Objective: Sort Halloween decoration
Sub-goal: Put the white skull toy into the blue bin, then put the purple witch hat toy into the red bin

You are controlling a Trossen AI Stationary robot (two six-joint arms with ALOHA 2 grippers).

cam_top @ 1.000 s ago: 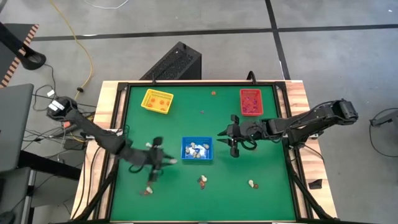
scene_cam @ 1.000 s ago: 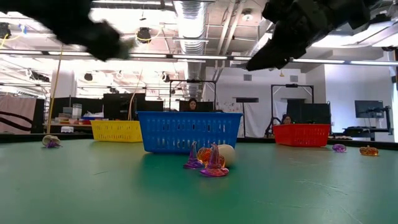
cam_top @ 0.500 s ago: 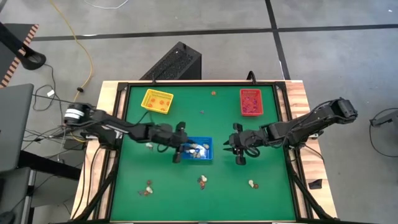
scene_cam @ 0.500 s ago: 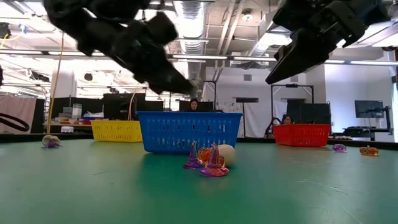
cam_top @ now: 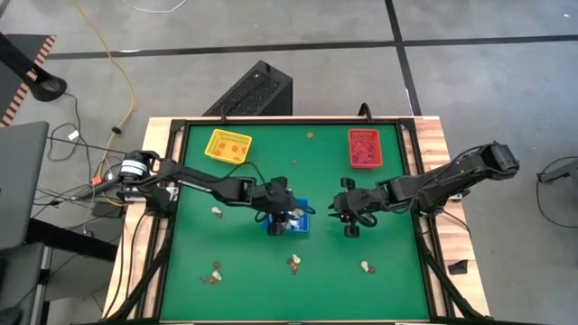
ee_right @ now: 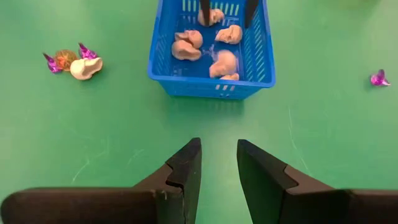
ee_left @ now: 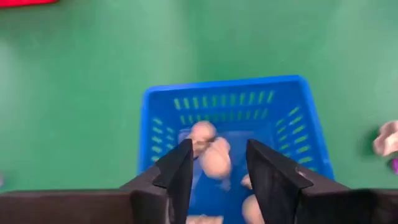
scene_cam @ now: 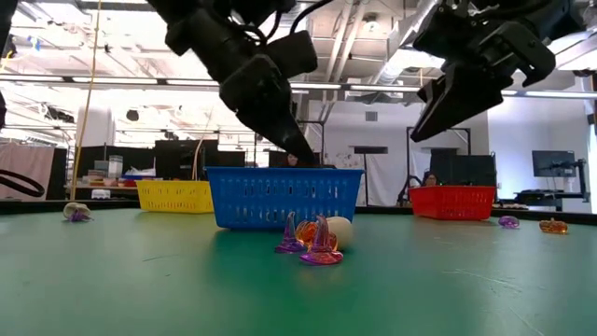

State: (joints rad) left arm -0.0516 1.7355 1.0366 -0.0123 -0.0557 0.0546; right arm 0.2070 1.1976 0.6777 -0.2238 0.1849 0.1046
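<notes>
Left end effector (cam_top: 282,219) has swung from lower left to over the blue plastic basket (cam_top: 302,223) at frame centre, fingers now parted, whitish trinket (ee_left: 214,163) dropping in: one piece sorted. Right end effector (cam_top: 350,223) hovers just right, parted, empty. Loose trinkets (cam_top: 293,264) remain on green tabletop (cam_top: 397,289).

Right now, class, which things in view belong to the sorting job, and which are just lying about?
Part of the job:
- whitish trinkets in the blue tray
- loose trinkets on the green table
- yellow tray
- red tray
- left tool, open above the blue tray
- right tool, open, empty

Lying about:
- yellow cable on the floor
- black box behind the table
</notes>
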